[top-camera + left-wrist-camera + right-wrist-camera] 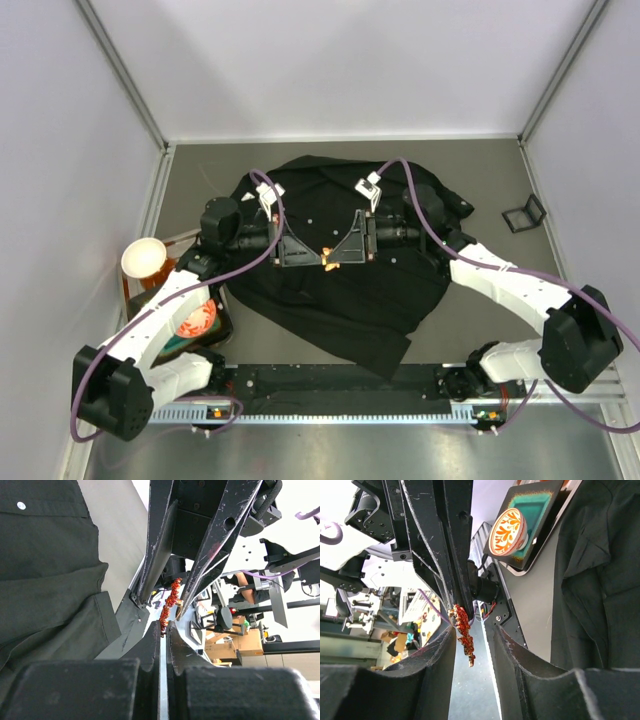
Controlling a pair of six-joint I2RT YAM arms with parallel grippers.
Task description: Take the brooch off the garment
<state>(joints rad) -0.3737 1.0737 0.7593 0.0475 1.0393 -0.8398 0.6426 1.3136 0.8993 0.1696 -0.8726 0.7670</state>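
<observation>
The garment [340,300], a black shirt, lies spread on the table. Both arms reach forward and bend inward over it, so the left gripper [314,260] and right gripper [342,256] meet tip to tip above its middle. The left fingers are pinched tight on the brooch [462,630]. The right fingers stand apart on either side of it. You appear to be at the pull-off step, the brooch seemingly held clear of the cloth. Next, lift gently away, checking no fabric follows.
</observation>
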